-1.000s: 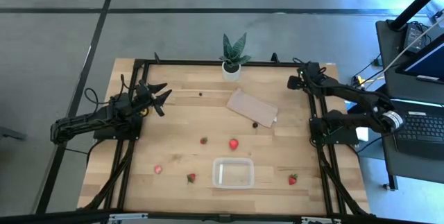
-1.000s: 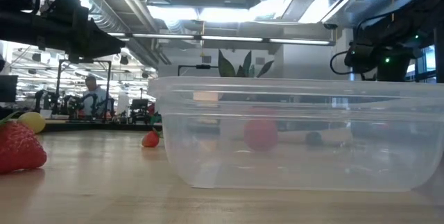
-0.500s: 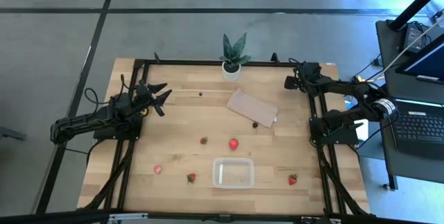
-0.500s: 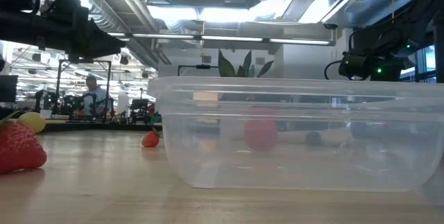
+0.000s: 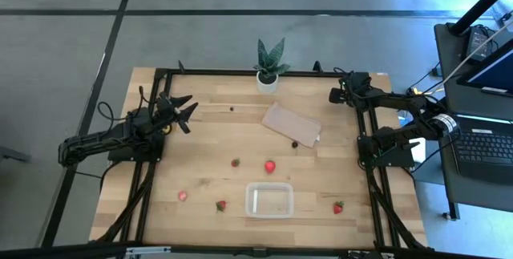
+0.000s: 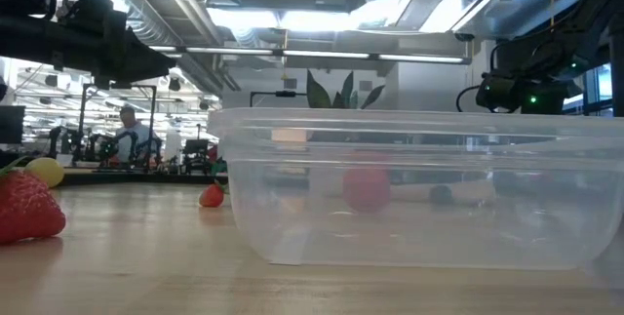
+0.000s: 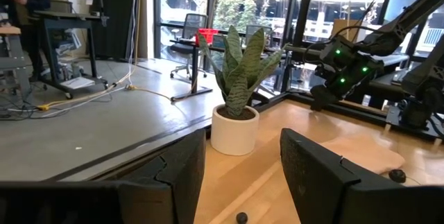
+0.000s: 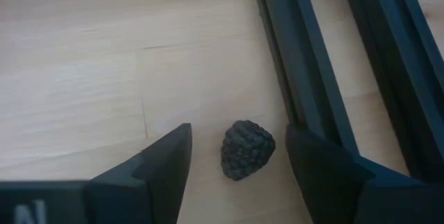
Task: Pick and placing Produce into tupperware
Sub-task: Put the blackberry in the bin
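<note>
Here, near the counter's front edge, the clear container sits empty with strawberries scattered around it. Farther back, the right gripper hovers spread over a dark berry; the left gripper waits, fingers apart, empty.

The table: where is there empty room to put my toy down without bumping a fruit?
On the table, the widest bare wood lies between the left gripper and the tan sheet. Another patch sits right of the tupperware, above one strawberry. Between tupperware and sheet, and left of the tupperware, strawberries crowd it.
</note>
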